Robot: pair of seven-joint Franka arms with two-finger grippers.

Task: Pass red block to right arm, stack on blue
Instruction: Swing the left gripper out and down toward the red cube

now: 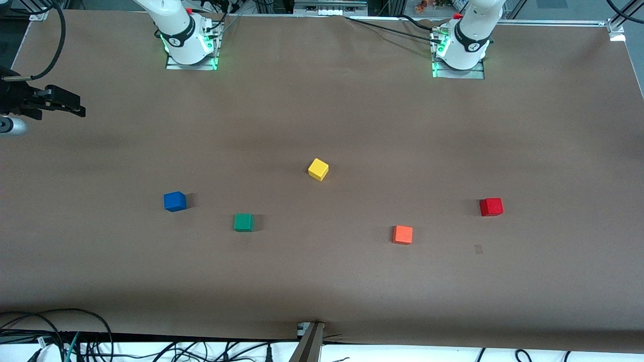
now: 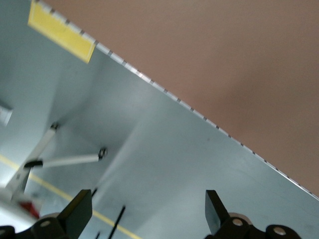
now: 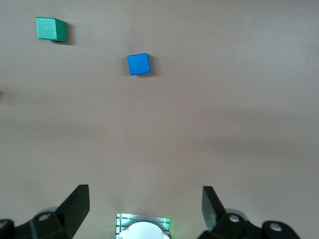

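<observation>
The red block (image 1: 491, 206) sits on the brown table toward the left arm's end, with nothing touching it. The blue cube (image 1: 174, 201) sits toward the right arm's end and also shows in the right wrist view (image 3: 138, 64). My right gripper (image 3: 144, 193) is open and empty, high over the table, looking down on its own base (image 3: 143, 226) and the blue cube. My left gripper (image 2: 148, 198) is open and empty, out past the table's edge (image 2: 199, 113) over grey floor. Only the right hand clearly shows in the front view.
A green cube (image 1: 243, 222) lies beside the blue one, a little nearer the front camera. A yellow cube (image 1: 318, 169) sits mid-table, and an orange cube (image 1: 402, 234) lies near the red block. My black right gripper juts in at the right arm's end.
</observation>
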